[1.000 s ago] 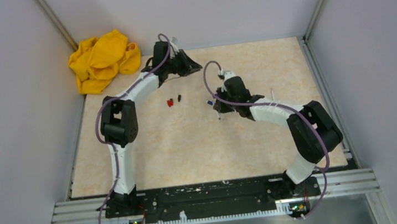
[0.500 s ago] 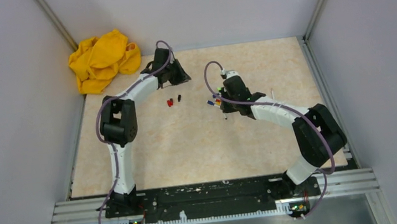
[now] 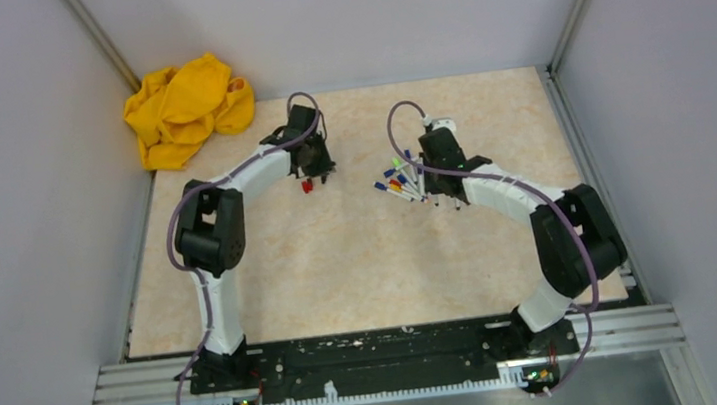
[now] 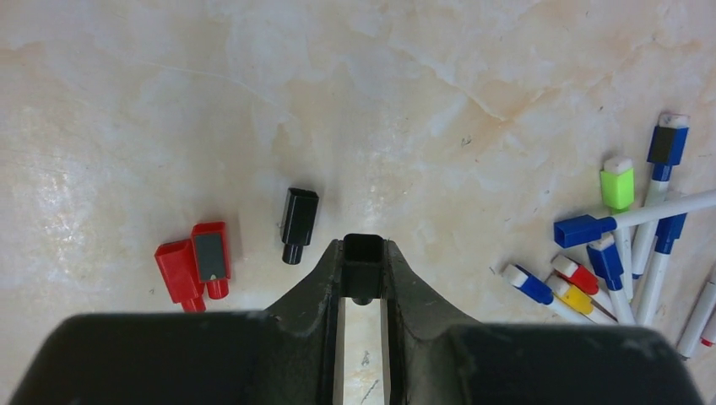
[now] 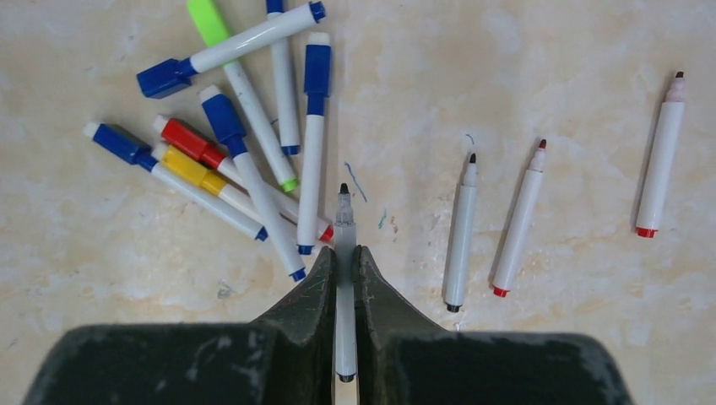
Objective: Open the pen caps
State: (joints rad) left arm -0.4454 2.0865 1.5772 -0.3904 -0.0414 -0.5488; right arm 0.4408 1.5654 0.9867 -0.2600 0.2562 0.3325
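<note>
Beige marbled tabletop (image 3: 341,265) between grey walls (image 3: 22,198), with a yellow cloth (image 3: 186,110) in the far-left corner. The left gripper (image 4: 365,263) clamps a black cap (image 4: 365,251). The right gripper (image 5: 344,261) clamps an uncapped black-tipped pen (image 5: 344,221).

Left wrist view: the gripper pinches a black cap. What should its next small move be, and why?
Probably the left gripper should open and drop the held black cap beside the loose black cap and the red caps. It is already off: the right gripper grips the bare black pen, and capped pens wait in a pile.
</note>
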